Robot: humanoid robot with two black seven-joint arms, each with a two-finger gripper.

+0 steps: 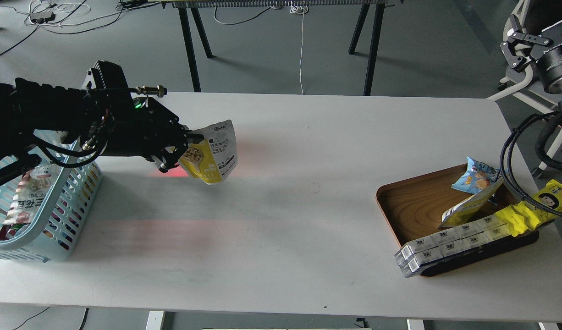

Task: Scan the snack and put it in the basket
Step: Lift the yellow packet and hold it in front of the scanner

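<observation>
The snack point(213, 153) is a small yellow pouch with a round picture of beige nuts and a white side with black text. It hangs tilted above the table's left part. My left gripper point(185, 140) is shut on the pouch's top left edge. The light blue slotted basket point(56, 220) stands at the table's left edge, below and behind my left arm, with other packs inside. My right arm shows only at the top right corner; its end point(519, 43) is dark and partly cut off.
A brown wooden tray point(414, 201) at the right holds a blue-and-yellow chip bag point(473, 181), a long yellow pack with a cartoon face point(537, 206) and a row of white boxes point(446, 243). Black cables point(508, 156) hang over the tray. A faint red glow lies on the table.
</observation>
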